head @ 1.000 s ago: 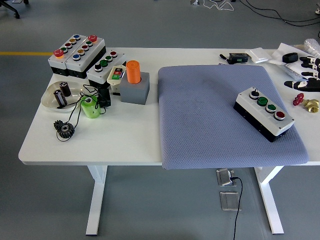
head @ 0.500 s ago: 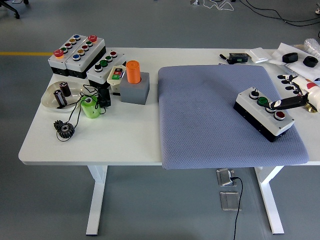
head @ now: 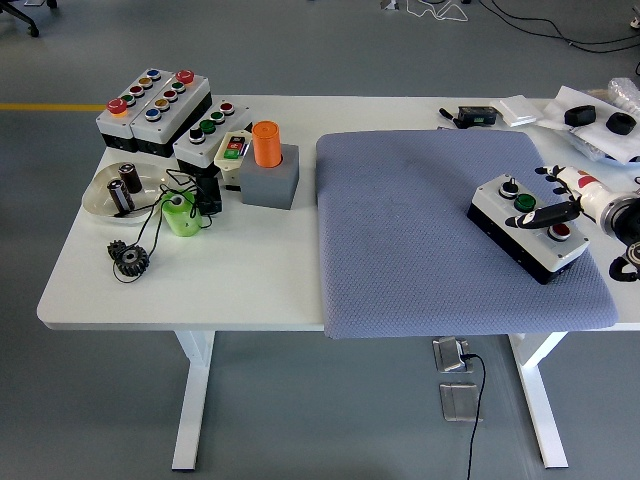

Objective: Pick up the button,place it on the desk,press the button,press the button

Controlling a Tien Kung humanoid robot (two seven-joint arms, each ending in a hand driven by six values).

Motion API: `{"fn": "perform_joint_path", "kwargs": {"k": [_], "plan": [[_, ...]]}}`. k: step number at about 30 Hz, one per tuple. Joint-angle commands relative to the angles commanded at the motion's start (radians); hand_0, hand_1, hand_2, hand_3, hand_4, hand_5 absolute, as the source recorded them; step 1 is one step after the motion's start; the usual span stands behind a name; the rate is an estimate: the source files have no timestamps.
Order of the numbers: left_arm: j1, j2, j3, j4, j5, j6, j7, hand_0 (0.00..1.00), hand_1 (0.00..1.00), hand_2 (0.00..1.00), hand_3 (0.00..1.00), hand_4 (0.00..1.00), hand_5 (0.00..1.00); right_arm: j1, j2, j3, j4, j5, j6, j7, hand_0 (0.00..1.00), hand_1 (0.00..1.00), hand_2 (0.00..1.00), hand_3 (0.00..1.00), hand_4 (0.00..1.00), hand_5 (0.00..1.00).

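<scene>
Over on the right half of the blue mat (head: 420,240), sitting flat: the button box (head: 528,225) — white top, black base, long axis running diagonally from far-left to near-right. Four controls in a row along that axis: black selector at the far end, green button (head: 525,202) next, then one hidden under a finger, red button (head: 560,232) at the near end. Coming in from the box's right: right hand (head: 570,195), holding nothing, one dark finger (head: 545,216) stretched out leftward across the top of the box, other fingers loosely apart behind it, off the box's far-right edge. Fingertip reaches past the third spot, between green and red, to the box's near-left edge — can't tell if touching. Left hand nowhere in sight, so clearly the right one's job. Probably coming down around the box to grasp it.
</scene>
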Motion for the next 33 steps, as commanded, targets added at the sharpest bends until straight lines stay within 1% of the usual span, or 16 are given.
{"fn": "perform_joint_path", "kwargs": {"k": [9,17,18,23,24,29,30,33], "plan": [[-0.004,0.002,0.007,0.0,-0.009,-0.002,-0.002,0.651,0.706,0.726,0.511,0.322,0.951,0.033,0.071,-0.017,-0.105,-0.07,0.013,0.0,0.998,0.962,0.998,0.998,0.95,0.269],[-0.002,0.0,0.012,0.0,-0.017,-0.002,-0.002,0.651,0.705,0.726,0.51,0.322,0.948,0.06,0.113,-0.023,-0.174,-0.104,0.007,0.0,0.998,0.959,0.998,0.998,0.957,0.278],[0.001,0.0,0.015,0.0,-0.02,-0.002,-0.002,0.651,0.705,0.726,0.51,0.322,0.947,0.065,0.121,-0.025,-0.187,-0.114,0.009,0.0,0.996,0.932,0.998,0.998,0.96,0.283],[0.007,0.0,0.021,0.0,-0.022,-0.001,-0.001,0.651,0.705,0.726,0.51,0.322,0.947,0.079,0.146,-0.036,-0.232,-0.133,0.01,0.0,0.996,0.932,0.998,0.998,0.96,0.283],[0.008,0.0,0.022,0.0,-0.022,-0.001,-0.001,0.651,0.706,0.726,0.51,0.322,0.946,0.083,0.151,-0.039,-0.243,-0.137,0.009,0.0,0.955,0.852,0.945,0.998,0.959,0.286],[0.011,0.0,0.024,0.0,-0.021,0.001,0.0,0.651,0.706,0.726,0.51,0.322,0.946,0.099,0.171,-0.052,-0.295,-0.168,0.005,0.0,0.955,0.852,0.945,0.998,0.959,0.286],[0.013,0.0,0.024,0.0,-0.019,0.001,0.0,0.65,0.706,0.726,0.51,0.32,0.945,0.101,0.174,-0.055,-0.303,-0.177,0.004,0.0,0.841,0.733,0.812,0.944,0.957,0.282],[0.017,0.0,0.026,0.0,-0.013,0.004,0.003,0.65,0.706,0.726,0.51,0.32,0.945,0.107,0.184,-0.071,-0.324,-0.199,0.004,0.0,0.841,0.733,0.812,0.944,0.957,0.282]]}}
